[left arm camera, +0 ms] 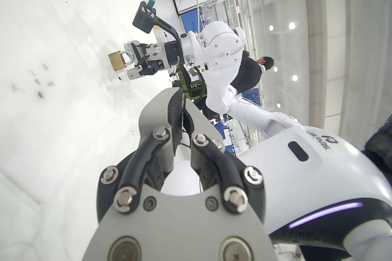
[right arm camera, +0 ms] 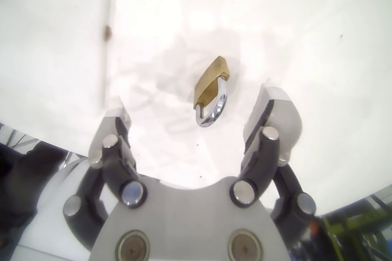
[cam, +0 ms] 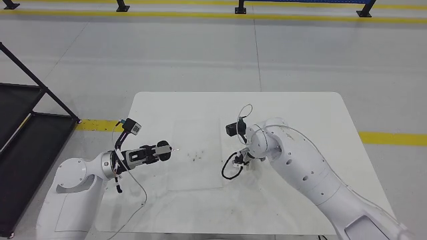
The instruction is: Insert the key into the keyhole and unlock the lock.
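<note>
— Entry one: your left tool?
— My left gripper: pads pressed together, held over the table on my left side, tip pointing toward the middle. Whether anything thin is pinched between the pads, I cannot tell.
— Entry two: the right?
— My right gripper: fingers spread wide, low over the table.
— Entry three: the lock?
— Lock: brass body, silver shackle. Standing upright on the table between my spread right fingers, apart from both, shackle end toward the gripper. It sits just off the edge of the clear sheet, on my right arm's side.
— Sundries?
— Dark specks: a small cluster on that sheet, between my two grippers.
</note>
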Controlling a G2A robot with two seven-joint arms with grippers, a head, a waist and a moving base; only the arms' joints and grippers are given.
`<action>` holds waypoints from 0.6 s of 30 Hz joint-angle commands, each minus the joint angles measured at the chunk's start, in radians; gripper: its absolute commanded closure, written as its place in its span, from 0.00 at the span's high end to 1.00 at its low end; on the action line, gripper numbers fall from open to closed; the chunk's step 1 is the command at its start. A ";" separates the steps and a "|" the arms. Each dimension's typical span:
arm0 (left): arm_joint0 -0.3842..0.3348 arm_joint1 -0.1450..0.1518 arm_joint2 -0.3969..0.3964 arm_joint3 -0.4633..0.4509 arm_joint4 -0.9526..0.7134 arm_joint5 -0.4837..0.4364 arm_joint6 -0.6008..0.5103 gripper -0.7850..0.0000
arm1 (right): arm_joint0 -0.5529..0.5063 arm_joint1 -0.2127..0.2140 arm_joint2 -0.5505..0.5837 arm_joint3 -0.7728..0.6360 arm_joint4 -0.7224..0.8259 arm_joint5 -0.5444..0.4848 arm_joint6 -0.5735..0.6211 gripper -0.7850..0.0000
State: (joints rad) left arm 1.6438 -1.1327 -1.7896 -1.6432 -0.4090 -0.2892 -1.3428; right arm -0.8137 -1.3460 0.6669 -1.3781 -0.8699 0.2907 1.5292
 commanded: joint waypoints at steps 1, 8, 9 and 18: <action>0.000 0.000 0.000 0.000 0.000 0.000 0.000 0.00 | 0.002 -0.003 -0.001 0.010 0.003 0.005 -0.005 0.51; 0.000 0.000 0.000 0.000 0.000 0.000 0.000 0.00 | -0.003 -0.012 -0.006 0.040 0.005 0.021 -0.021 0.47; 0.000 0.000 0.000 0.000 0.000 0.000 0.000 0.00 | -0.003 -0.013 -0.006 0.041 0.003 0.023 -0.022 0.47; 0.000 0.000 0.000 0.000 0.000 0.000 0.000 0.00 | -0.009 -0.016 -0.003 0.047 -0.017 0.029 -0.037 0.41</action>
State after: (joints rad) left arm 1.6438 -1.1327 -1.7896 -1.6432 -0.4090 -0.2892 -1.3428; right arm -0.8219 -1.3617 0.6651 -1.3320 -0.8854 0.3200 1.4933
